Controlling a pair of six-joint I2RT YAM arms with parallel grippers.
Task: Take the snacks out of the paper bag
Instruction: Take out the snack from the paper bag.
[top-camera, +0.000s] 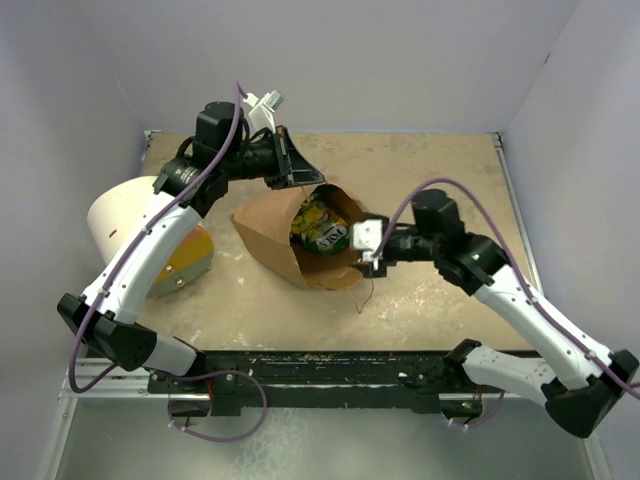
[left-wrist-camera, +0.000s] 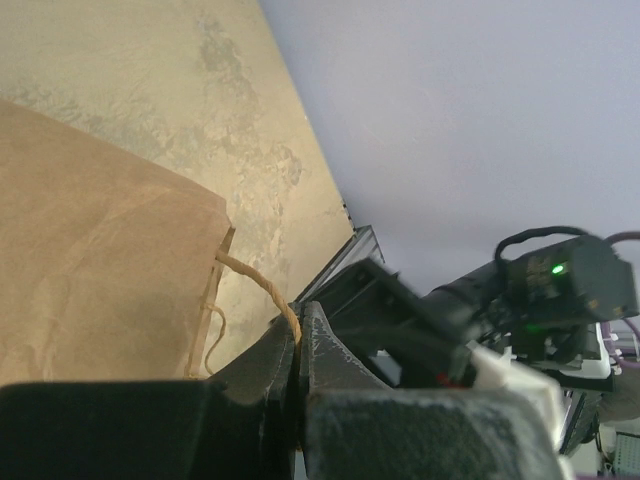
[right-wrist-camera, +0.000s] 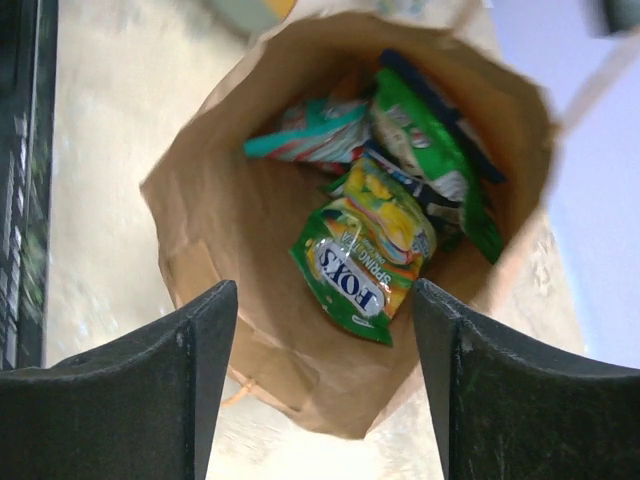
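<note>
Top view: the bag (top-camera: 270, 235) lies mid-worktop, nearer the far edge, its mouth turned toward the right edge, with a green-yellow packet (top-camera: 322, 228) showing inside. My left claw (top-camera: 290, 168) sits at the bag's far rim. My right claw (top-camera: 366, 256) is at the near lip of the mouth. A white cylinder (top-camera: 120, 210) rests by the left edge.

Left wrist: the jaws are pinched together on the handle (left-wrist-camera: 262, 285) — holding the mouth up, I'd judge.

Right wrist: the claw is spread wide with nothing in it, aimed into the bag. I count at least 4 packets inside — the green-yellow one nearest, a teal packet (right-wrist-camera: 305, 140), a green-edged packet (right-wrist-camera: 440, 150) and a dark blue packet (right-wrist-camera: 415, 80) behind.

I read this as the reach-in step; I see no packet outside the bag. Next I'd ease the right claw onto the green-yellow packet's edge, close, and draw it out without tugging the handle free.
</note>
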